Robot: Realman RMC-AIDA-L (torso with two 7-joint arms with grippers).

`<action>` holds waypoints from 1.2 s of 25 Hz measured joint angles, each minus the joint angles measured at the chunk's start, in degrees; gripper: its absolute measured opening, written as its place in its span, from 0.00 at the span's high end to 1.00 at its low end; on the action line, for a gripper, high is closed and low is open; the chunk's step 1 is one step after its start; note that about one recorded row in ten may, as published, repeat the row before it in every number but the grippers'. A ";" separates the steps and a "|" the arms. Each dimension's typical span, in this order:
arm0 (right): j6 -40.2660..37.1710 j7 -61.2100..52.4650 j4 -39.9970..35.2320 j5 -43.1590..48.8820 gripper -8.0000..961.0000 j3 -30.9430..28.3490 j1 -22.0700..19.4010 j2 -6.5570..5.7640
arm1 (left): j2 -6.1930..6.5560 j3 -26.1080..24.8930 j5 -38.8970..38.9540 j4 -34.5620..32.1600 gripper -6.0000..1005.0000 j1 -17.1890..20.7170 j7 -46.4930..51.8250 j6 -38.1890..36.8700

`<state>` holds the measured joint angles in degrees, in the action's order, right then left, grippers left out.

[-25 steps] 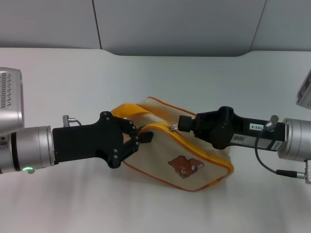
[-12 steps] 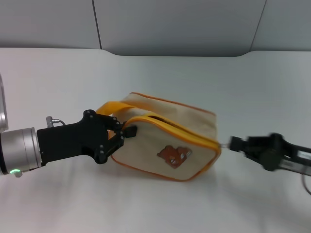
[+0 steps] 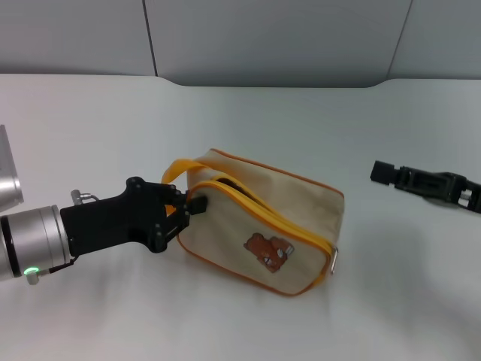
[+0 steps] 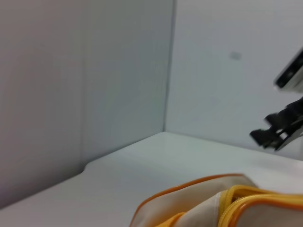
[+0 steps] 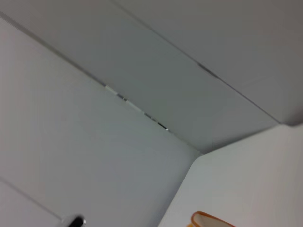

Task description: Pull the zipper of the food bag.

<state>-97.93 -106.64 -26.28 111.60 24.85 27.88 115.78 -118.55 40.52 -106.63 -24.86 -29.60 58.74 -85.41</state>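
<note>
The beige food bag (image 3: pixel 285 218) with a brown bear print lies on the white table in the head view, tilted down to the right. Its yellow-orange zipper (image 3: pixel 259 209) runs along the top front edge and gapes a little at the left end. The silvery pull tab (image 3: pixel 333 260) hangs at the bag's right end. My left gripper (image 3: pixel 194 204) is shut on the bag's left end, beside the orange loop handle (image 3: pixel 180 167). My right gripper (image 3: pixel 380 172) is open, empty and well clear to the right of the bag. The left wrist view shows the bag's top (image 4: pixel 208 203) and the right gripper (image 4: pixel 265 130) farther off.
The white table (image 3: pixel 248 120) meets grey wall panels (image 3: pixel 270 37) at the back. The right wrist view shows mostly wall and table, with a sliver of the bag's orange edge (image 5: pixel 208 220).
My right gripper pulled the pull tab along the zipper to the bag's right end, let it go and drew back to the right. The bag shifted slightly with my left gripper.
</note>
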 joint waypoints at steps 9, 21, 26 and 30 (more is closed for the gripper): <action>-8.62 25.71 -0.17 0.71 0.58 1.50 1.06 -1.67 | 2.58 -3.39 4.47 0.05 0.67 3.11 3.37 -8.60; -11.72 46.47 -0.15 1.36 0.16 16.51 -1.80 -0.56 | 2.50 7.49 1.36 0.13 0.36 3.61 2.15 -21.26; -8.39 48.90 -0.26 3.09 0.14 16.86 -2.49 0.62 | 1.97 8.61 0.94 0.22 0.22 4.63 1.16 -18.91; -7.33 48.97 -0.26 3.13 0.14 16.89 -2.43 0.69 | 2.29 8.63 0.20 0.25 0.18 4.63 0.58 -18.68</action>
<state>-105.26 -57.67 -26.54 114.72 41.74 25.45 116.47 -116.26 49.15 -106.43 -24.61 -24.97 59.32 -104.09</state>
